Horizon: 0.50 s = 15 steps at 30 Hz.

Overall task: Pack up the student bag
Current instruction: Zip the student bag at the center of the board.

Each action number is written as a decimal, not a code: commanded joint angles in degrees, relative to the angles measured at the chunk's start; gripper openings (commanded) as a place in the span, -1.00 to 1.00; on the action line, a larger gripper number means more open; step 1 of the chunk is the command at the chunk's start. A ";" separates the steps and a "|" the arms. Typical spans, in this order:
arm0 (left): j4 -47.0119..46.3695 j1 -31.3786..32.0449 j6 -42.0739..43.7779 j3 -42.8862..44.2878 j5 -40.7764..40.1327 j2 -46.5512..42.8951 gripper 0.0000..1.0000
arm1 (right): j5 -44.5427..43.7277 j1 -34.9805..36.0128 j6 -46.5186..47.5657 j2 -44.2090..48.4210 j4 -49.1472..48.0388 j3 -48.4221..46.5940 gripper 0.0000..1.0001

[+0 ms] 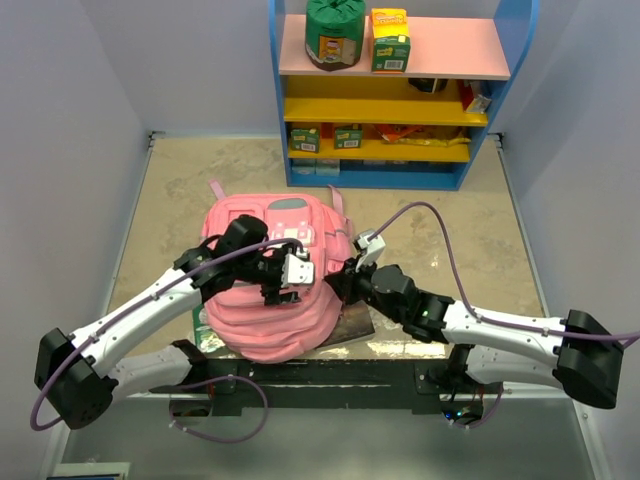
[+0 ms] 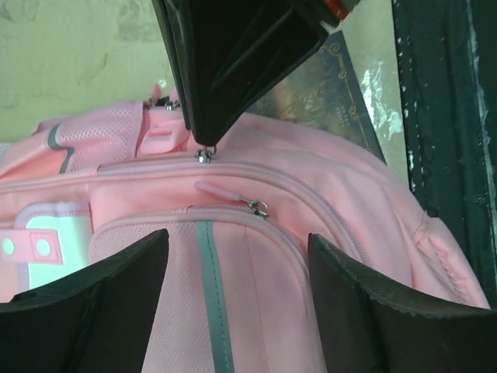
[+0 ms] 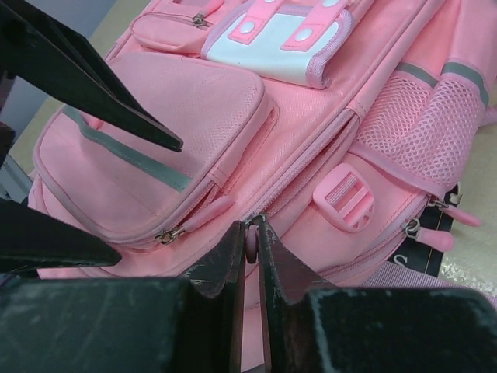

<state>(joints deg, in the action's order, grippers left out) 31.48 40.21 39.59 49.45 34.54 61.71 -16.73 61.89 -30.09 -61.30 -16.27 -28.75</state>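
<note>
Jaws on my left gripper point(image 2: 237, 241) stand spread wide above the student bag point(image 1: 275, 325), which lies on the table point(image 1: 170, 190) between my arms. My right gripper point(image 3: 250, 233) — fingers nearly together — pinches its pink zipper pull point(image 3: 251, 245).

One student bag point(image 1: 275, 330), two arms point(image 1: 140, 315), one shelf unit point(image 1: 450, 50)

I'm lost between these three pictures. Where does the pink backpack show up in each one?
Top external: the pink backpack lies in the centre, on the table.
Left wrist: it fills the middle and lower picture.
Right wrist: it fills nearly the whole picture.
Shared landmark: the white patch with pink tabs on its front, at far left in the left wrist view and top centre in the right wrist view.
</note>
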 commanded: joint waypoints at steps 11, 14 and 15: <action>-7.66 0.40 1.98 -6.82 -10.80 -1.16 -0.41 | 2.76 0.78 2.84 1.53 -2.98 -2.01 -0.68; -9.33 0.31 1.98 -7.61 -12.21 -1.77 -1.00 | 1.27 0.69 2.66 2.32 -1.92 -1.57 -0.40; -9.77 0.40 1.72 -7.62 -12.66 -2.03 -1.00 | 0.13 0.78 2.93 2.85 -0.70 -1.57 -0.22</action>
<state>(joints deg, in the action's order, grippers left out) 26.06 41.36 39.97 42.92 29.21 60.80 -15.46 62.00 -27.97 -59.99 -15.92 -28.71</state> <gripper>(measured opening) 0.070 0.263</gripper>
